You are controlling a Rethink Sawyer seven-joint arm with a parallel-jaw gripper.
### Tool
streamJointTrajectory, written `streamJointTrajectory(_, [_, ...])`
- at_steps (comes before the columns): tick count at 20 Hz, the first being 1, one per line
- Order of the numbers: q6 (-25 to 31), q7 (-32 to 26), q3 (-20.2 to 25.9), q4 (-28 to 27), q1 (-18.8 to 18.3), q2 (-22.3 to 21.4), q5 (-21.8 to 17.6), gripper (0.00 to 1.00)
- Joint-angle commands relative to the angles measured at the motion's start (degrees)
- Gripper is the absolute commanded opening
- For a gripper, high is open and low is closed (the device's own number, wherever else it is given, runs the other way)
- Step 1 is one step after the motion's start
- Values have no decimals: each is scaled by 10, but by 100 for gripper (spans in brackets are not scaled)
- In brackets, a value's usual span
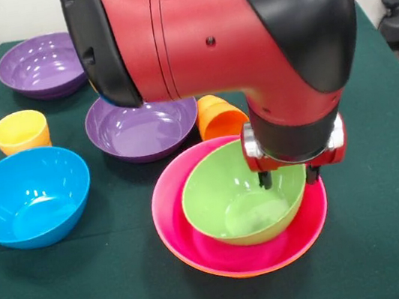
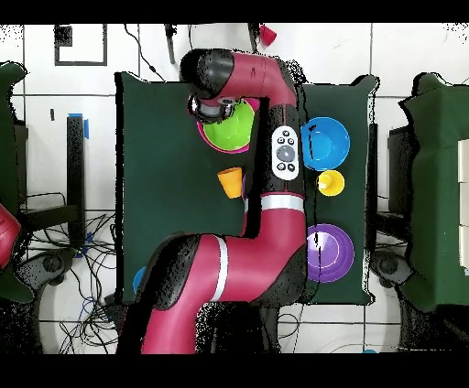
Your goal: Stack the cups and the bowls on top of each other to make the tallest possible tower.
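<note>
No brand, label or writing can be read on any object. Green table: two purple bowls, one at the far left corner and one nearer the centre; one light blue bowl at the left; one yellow cup upright, between the far purple bowl and the blue bowl; one orange cup lying on its side, just beside the tower. Tower: three nested bowls, a green bowl inside a pink bowl, with an orange bowl showing as a thin rim beneath. The red and black arm reaches down over the tower; the gripper hangs over the green bowl's right rim, its two dark fingertips spread apart and holding nothing. The overhead view shows a dark blue object at the arm's edge, mostly hidden.
</note>
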Motion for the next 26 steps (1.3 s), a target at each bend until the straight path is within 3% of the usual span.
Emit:
streamJointTrajectory(1, [-89, -143, 13, 188, -19, -78, 0, 100])
streamJointTrajectory(5, [-74, -129, 11, 194, -16, -90, -12, 100])
streamJointTrajectory(8, [-80, -93, -5, 270, -9, -163, -6, 100])
streamJointTrajectory(11, [-70, -70, -5, 291, 0, -192, -5, 100])
streamJointTrajectory(15, [-66, -54, 5, 287, 1, -187, -8, 100])
streamJointTrajectory(20, [-37, -52, 10, 219, 7, -141, -22, 100])
streamJointTrajectory(22, [-45, -47, 9, 226, 7, -141, -22, 100])
streamJointTrajectory(26, [-101, -15, 3, 291, 11, -171, -14, 100])
